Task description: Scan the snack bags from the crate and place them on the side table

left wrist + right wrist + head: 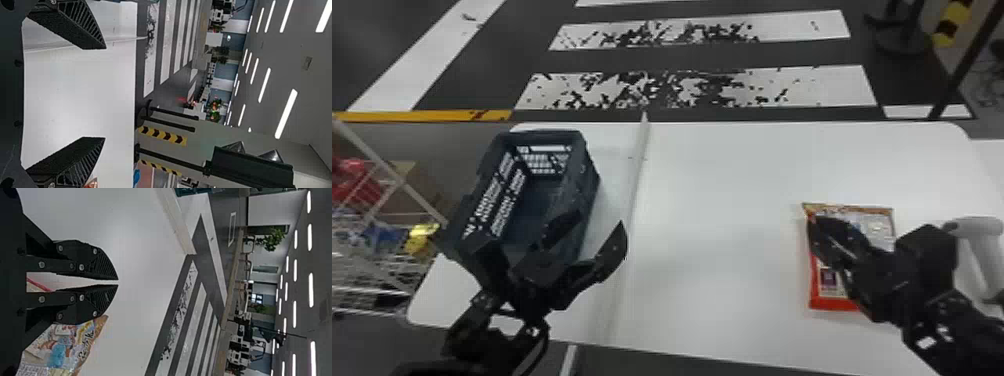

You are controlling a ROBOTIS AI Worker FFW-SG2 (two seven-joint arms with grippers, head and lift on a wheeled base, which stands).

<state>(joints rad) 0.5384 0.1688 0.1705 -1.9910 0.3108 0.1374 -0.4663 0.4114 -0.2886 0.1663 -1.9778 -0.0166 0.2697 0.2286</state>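
In the head view, my left gripper (600,221) stands open at the near right part of the dark crate (589,175). The left wrist view has the same gripper (105,93) with its two fingers wide apart and nothing between them. My right gripper (818,224) is above an orange-red snack bag (827,300), which lies on the white table (722,225) and is partly covered by the arm. In the right wrist view, that gripper (118,282) is shut, its tips almost meeting, with the snack bag (66,344) beside the fingers.
A white handheld scanner (982,250) is at the table's right side, close to my right arm. A raised seam (632,200) crosses the tabletop between crate and bag. Left of the table stands a wire rack (387,175) with colourful packages.
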